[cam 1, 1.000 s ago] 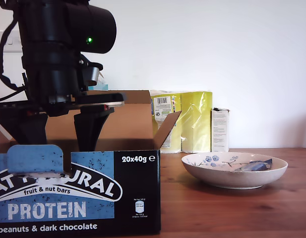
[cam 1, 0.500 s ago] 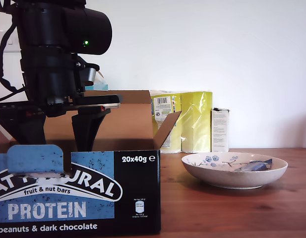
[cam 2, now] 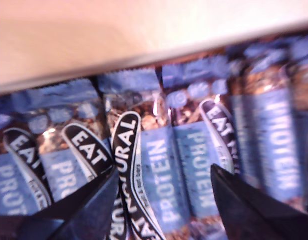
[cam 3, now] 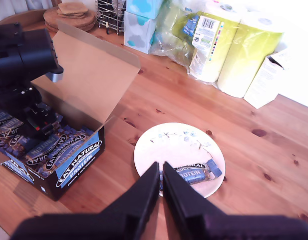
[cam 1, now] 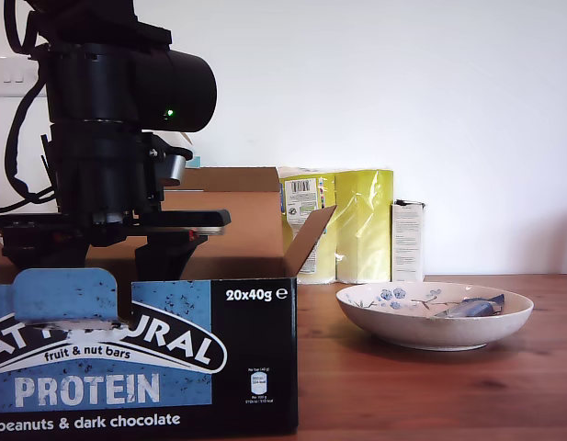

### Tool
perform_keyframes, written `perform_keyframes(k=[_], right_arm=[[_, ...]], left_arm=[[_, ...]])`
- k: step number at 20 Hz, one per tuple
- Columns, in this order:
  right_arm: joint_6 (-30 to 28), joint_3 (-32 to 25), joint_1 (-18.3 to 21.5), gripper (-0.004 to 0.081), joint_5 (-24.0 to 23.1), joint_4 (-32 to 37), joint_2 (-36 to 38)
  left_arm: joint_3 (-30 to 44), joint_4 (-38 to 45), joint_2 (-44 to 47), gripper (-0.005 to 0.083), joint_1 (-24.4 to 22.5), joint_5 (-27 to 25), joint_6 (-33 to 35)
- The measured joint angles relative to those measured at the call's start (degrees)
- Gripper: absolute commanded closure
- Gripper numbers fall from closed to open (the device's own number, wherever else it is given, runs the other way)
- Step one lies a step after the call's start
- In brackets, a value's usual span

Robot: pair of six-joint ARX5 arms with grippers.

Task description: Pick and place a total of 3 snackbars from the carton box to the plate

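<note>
My first tool (cam 2: 163, 187) is down inside the carton box (cam 1: 255, 367), at the exterior view's left, its jaws spread apart and holding nothing, straddling the packed snackbars in the box (cam 2: 158, 175). I can make out about six wrappers side by side under it in the blurred first wrist view, though the row runs past the edges, so I cannot give a full count. My second tool (cam 3: 161, 182) hangs high over the counter (cam 3: 273, 165) with its two fingers pressed together on nothing, above the one plate (cam 3: 158, 150). One snackbar on the plate (cam 3: 196, 172) lies flat near its rim. Behind the plate in the exterior view stand two yellow wrapped rolls (cam 1: 361, 225) and one narrow white carton (cam 1: 408, 241).
</note>
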State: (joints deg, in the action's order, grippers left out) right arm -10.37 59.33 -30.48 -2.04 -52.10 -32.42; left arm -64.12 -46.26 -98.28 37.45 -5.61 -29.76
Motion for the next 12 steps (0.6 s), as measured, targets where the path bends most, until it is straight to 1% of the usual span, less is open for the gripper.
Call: perform_keyframes(k=[7, 8, 9, 12], right_arm=[[0.0, 0.0, 0.0, 0.0783, 0.0, 0.0, 0.0], [0.0, 0.0, 0.0, 0.0783, 0.0, 0.0, 0.0], [0.0, 0.0, 0.0, 0.0783, 0.0, 0.0, 0.0], [-0.02, 0.0, 0.0, 0.0783, 0.0, 0.02, 0.0]], left_arm=[[0.0, 0.09, -1.31, 0.0242, 0.0, 1.01, 0.04], [0.0, 0.26, -1.62, 0.0254, 0.0, 1.2, 0.09], [0.0, 0.37, -1.64, 0.0297, 0.0, 1.53, 0.11], [0.0, 0.33, -1.64, 0.0512, 0.0, 1.7, 0.11]])
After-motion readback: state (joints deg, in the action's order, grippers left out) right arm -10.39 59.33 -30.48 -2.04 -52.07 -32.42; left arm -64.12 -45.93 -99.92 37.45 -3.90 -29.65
